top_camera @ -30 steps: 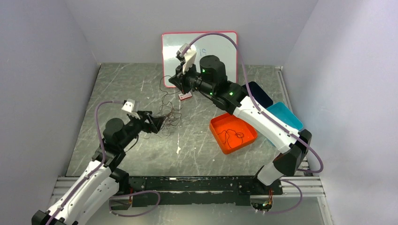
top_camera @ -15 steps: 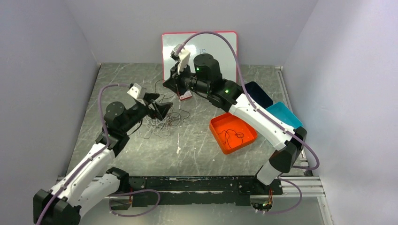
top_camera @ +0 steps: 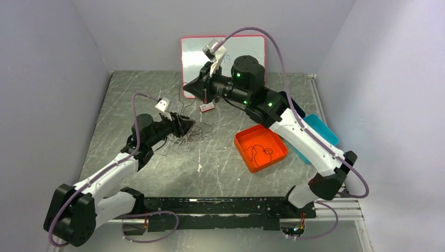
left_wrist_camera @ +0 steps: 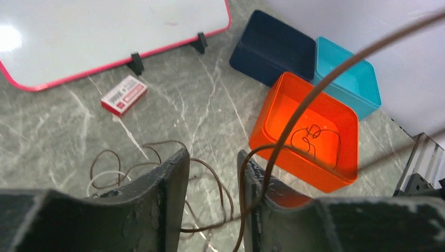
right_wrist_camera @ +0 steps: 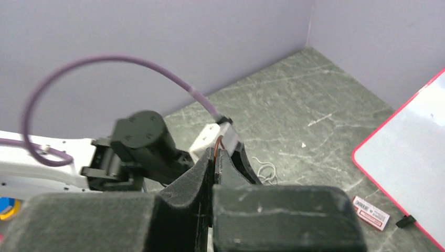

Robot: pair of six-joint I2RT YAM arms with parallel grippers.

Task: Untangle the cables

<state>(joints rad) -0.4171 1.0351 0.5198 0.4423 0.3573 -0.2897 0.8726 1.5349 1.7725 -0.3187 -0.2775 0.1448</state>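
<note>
The right gripper (right_wrist_camera: pixel 215 152) is squeezed shut on one thin brown cable (right_wrist_camera: pixel 219 143). The left gripper (left_wrist_camera: pixel 212 157) is partly open, holding nothing I can see, over the pile of thin curly dark cables (top_camera: pixel 186 140) on the grey stone table (top_camera: pixel 220 173). One dark cable loop (top_camera: pixel 260 152) lies in the orange plastic tray (top_camera: pixel 245 155), beside a teal tray (left_wrist_camera: pixel 351 79) and a dark blue tray (left_wrist_camera: pixel 273 47).

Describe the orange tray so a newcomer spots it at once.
Find the pink-framed whiteboard at the back of the grey marbled table; three shallow trays sit to its right, nearer the front. Beside the navy tray and teal tray, the orange tray lies closest to the table's middle. It alone is bright orange, with a thin dark cable coiled inside.
</note>
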